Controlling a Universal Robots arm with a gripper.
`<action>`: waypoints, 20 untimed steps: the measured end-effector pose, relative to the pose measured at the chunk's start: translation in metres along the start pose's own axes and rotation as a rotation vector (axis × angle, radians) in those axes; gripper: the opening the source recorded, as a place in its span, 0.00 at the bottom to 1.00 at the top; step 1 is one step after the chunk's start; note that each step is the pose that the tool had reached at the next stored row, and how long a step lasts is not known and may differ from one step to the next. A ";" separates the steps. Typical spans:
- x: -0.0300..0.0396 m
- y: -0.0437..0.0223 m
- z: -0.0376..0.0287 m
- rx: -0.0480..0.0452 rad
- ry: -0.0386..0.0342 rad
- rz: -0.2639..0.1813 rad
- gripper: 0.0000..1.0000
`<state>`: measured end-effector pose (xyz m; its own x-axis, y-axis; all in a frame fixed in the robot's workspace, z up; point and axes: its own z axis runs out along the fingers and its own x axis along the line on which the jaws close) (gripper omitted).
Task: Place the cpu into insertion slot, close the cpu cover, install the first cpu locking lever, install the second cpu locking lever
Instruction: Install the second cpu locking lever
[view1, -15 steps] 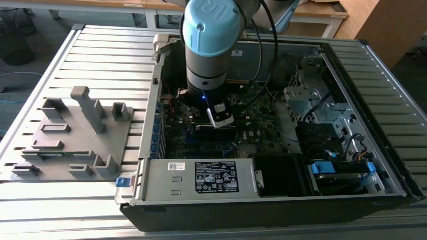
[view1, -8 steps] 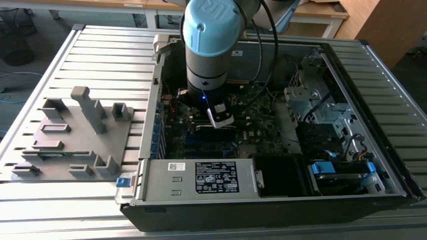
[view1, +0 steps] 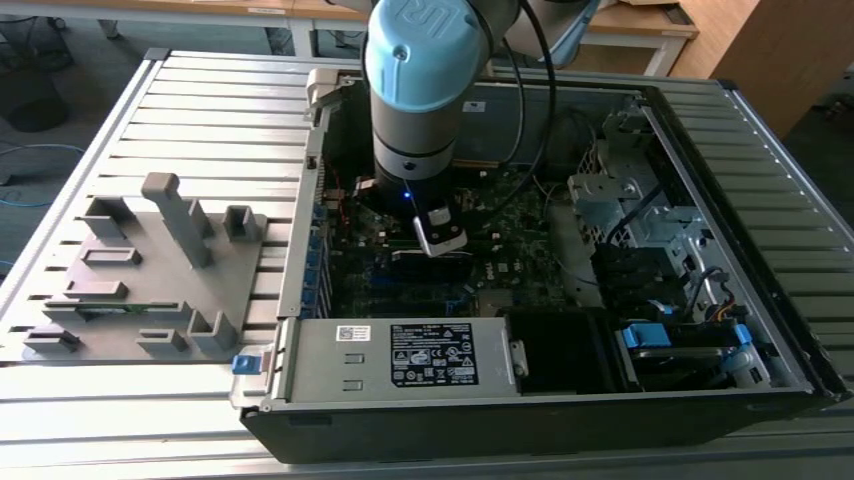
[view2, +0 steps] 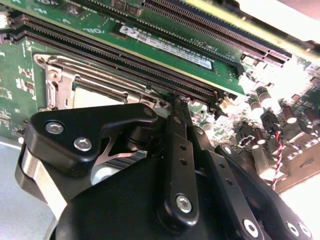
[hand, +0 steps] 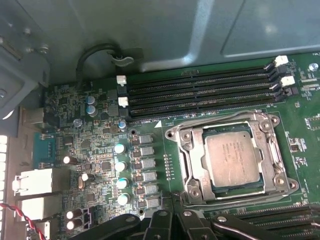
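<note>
The cpu (hand: 234, 160), a pale silvery square, lies flat in the insertion slot (hand: 270, 187) on the green motherboard. The cpu cover (hand: 192, 160), a silvery frame, is down around it, and the chip shows through its window. In the second wrist view the cpu (view2: 95, 97) and the cover (view2: 57, 75) lie just beyond the black fingers. My gripper (hand: 172, 200) is shut with nothing in it, and its tips are at the socket's edge near one corner. The exterior view has the gripper (view1: 443, 240) low over the board inside the open computer case.
Long black memory slots (hand: 200, 92) run beside the socket, and one holds a memory stick (view2: 165, 42). Small capacitors (hand: 120, 165) stand on the socket's other side. A power supply (view1: 400, 355), a drive cage (view1: 627, 200) and cables fill the case. A grey fixture (view1: 147, 270) sits at the exterior view's left.
</note>
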<state>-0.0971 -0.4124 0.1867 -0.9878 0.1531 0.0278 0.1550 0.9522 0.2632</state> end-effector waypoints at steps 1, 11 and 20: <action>0.0000 0.0000 -0.0001 0.0038 -0.0016 0.004 0.10; 0.0002 0.0021 -0.0076 0.0067 -0.0080 0.016 0.10; 0.0012 0.0013 -0.0053 0.0080 -0.0109 0.021 0.10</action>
<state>-0.0982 -0.4124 0.1922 -0.9842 0.1756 0.0226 0.1755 0.9509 0.2550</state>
